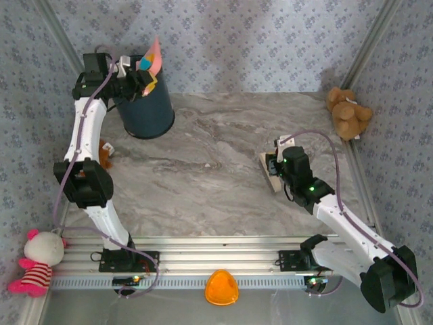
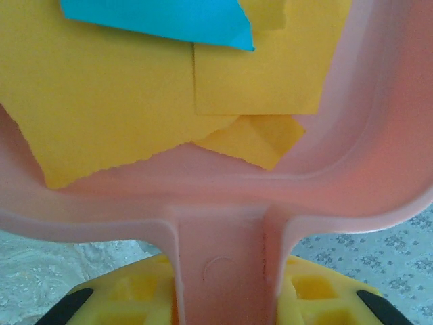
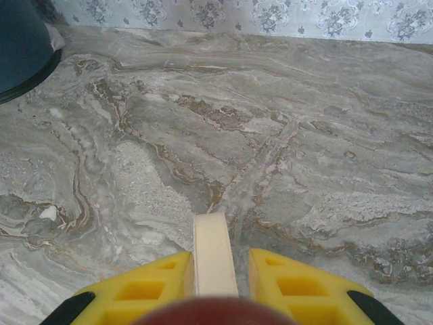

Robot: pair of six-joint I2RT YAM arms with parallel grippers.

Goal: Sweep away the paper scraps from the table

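Status, near → far.

Your right gripper [image 3: 218, 257] is clamped on the brush [image 3: 212, 233] handle, parked well above the table [image 1: 203, 189], right of centre. The marble around it looks clean: no orange or cyan bits in the top view or the right wrist view. There's one pale fleck left of the brush; could be veining, can't tell. So the sweep part reads as done, imo.

Far-left corner: your left gripper [image 2: 223, 294] is clenched on the handle of the pink dustpan [image 2: 369, 135], held at the mouth of the dark bin [image 1: 145, 115] with the pan standing up on edge above the wrist.

Contents:
- Dustpan: loaded. The paper scraps [image 2: 101, 108] are inside it, several orange-yellow pieces plus one cyan overlapping them, bunched near the back wall by the handle. None hang over the rim as far as the wrist cam shows.
- Bin: inside is blocked by the arm and pan, so can't tell if anything's in it.

Left to do, by my read: the dump. With the load at the handle end, you'd need to tip the pan mouth-down over the bin. Paper is light, so go slow or bits may flutter back onto the table.
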